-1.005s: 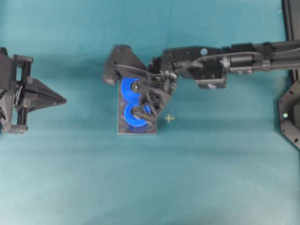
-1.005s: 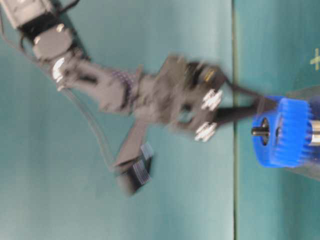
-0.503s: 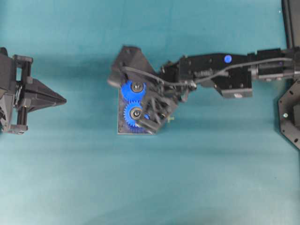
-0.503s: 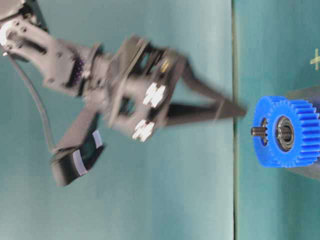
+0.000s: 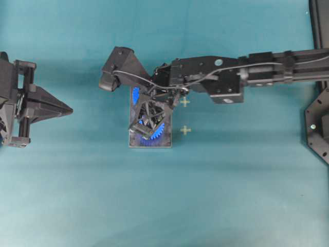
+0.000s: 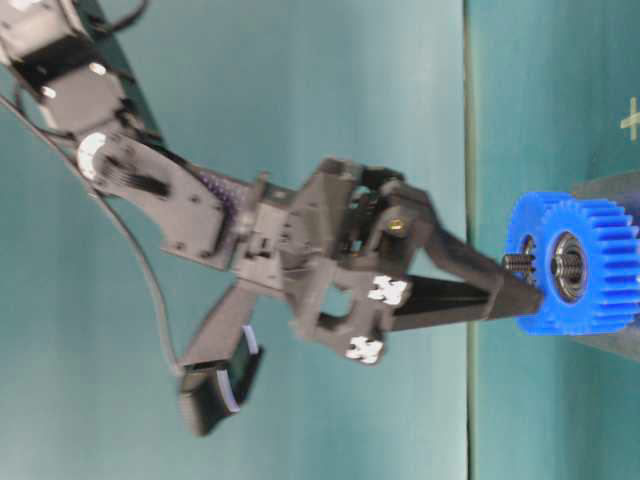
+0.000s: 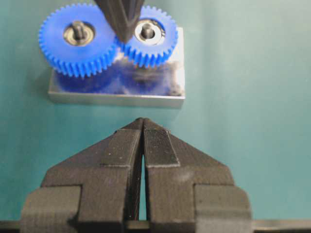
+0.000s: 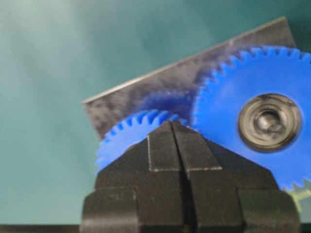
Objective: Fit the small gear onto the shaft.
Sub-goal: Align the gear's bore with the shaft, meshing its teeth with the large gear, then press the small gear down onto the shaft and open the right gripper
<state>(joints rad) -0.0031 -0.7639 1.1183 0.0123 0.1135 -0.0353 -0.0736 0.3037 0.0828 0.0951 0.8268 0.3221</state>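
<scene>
**Left wrist view: small gear on its shaft, closed right claw at the mesh**

Left wrist view shows two blue gears meshed on the grey metal plate at the top of the frame. The small gear sits right of the larger gear, and the shaft shows through its bearing hub.

Step in hand, as judged: seating. The gear is already over the post; the right gripper comes down from the top edge with its jaws pressed together and empty, the tip at the point where the two sets of teeth meet. Whether it actually touches the teeth cannot be told.

Right arm pose: in the overhead view it reaches in from the right edge to the plate at centre, the wrist angled down over the gears. The table-level view shows the tip just beside the small gear's face.

Left gripper: jaws together, holding nothing, low in its own frame, well apart from the plate and pointed at it.

Next move, as judged: a light press on the small gear's face to confirm it is fully down, then a clear withdrawal without dragging the teeth.
</scene>
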